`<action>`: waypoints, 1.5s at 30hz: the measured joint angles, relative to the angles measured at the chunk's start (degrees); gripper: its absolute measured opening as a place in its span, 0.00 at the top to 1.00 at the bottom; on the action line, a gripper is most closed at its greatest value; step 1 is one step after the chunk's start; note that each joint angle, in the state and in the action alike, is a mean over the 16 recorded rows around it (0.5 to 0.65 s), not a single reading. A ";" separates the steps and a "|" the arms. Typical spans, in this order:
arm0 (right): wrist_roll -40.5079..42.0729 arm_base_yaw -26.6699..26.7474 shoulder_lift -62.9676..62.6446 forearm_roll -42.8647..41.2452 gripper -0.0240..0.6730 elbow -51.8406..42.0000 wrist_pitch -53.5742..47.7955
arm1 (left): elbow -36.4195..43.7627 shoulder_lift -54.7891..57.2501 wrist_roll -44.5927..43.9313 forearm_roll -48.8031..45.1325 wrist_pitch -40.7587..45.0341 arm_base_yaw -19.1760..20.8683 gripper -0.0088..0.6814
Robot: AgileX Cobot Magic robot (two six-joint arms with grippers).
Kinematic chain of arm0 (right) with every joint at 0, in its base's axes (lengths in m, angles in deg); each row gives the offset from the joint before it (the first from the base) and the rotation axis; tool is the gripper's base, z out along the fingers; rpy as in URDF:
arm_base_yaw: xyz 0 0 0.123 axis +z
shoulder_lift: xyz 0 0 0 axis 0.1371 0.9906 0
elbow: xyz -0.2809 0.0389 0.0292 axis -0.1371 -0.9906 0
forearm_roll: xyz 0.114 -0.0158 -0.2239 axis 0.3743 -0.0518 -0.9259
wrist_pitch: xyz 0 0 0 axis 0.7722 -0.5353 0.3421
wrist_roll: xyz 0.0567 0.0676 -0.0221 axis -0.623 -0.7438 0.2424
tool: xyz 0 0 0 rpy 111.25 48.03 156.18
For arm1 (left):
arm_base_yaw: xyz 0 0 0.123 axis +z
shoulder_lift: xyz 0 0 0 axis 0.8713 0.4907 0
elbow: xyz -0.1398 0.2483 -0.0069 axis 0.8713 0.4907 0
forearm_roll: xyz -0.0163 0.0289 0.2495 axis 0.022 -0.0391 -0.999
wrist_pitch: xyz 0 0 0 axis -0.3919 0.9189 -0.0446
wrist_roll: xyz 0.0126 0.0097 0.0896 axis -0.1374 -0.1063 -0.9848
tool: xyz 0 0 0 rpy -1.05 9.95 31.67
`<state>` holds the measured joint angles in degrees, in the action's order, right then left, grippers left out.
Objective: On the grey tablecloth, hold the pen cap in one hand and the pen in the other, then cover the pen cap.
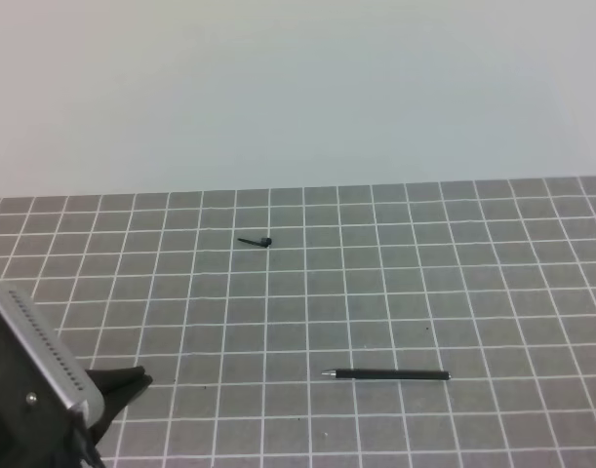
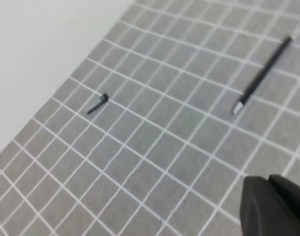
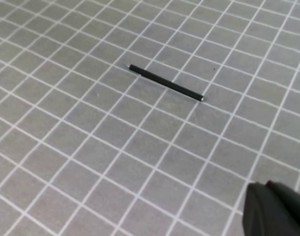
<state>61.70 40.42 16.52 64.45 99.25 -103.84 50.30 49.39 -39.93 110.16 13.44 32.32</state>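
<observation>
From the high view, nearest the camera is my left arm's grey housing at the lower left corner, with my left end effector (image 1: 132, 382) poking out as dark fingertips that lie close together; I cannot tell whether they are fully pressed shut. Out ahead of it on the grey tablecloth (image 1: 493, 292) covering the tabletop lie one pen (image 1: 387, 374), off to that end effector's right and level with it, silvery tip pointing toward it, and one pen cap (image 1: 258, 242), farther away and up-right of it, well apart from the pen. I read no writing or brand on either. My right end effector is not in this view.

In my left wrist view, a dark part of my left end effector (image 2: 272, 206) fills the lower right corner; its spread cannot be judged here. One pen cap (image 2: 98, 103) lies far ahead to the left, one pen (image 2: 262, 74) ahead and slightly right, lying diagonally.

In my right wrist view, a dark part of my right end effector (image 3: 275, 209) sits at the lower right; whether it is spread I cannot tell. One pen (image 3: 165, 83) lies ahead to the left, untouched, with no legible marking.
</observation>
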 joint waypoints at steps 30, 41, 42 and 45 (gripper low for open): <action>-1.08 0.00 -1.25 2.43 0.96 -2.71 2.30 | 2.53 0.00 -3.38 17.72 -5.28 0.00 0.99; -1.08 0.00 -1.25 2.43 0.96 -2.71 2.30 | 2.53 -0.21 -3.38 24.16 -5.45 0.02 0.99; -1.08 0.00 -1.25 2.43 0.96 -2.71 2.30 | 2.53 -0.41 -3.41 24.34 -5.48 0.11 0.99; -1.08 0.00 -1.25 2.43 0.96 -2.71 2.30 | 2.53 -1.48 -3.46 24.52 -5.53 0.87 0.99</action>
<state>60.62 40.42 15.26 66.87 96.54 -101.53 52.83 47.91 -43.39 134.67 7.91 33.19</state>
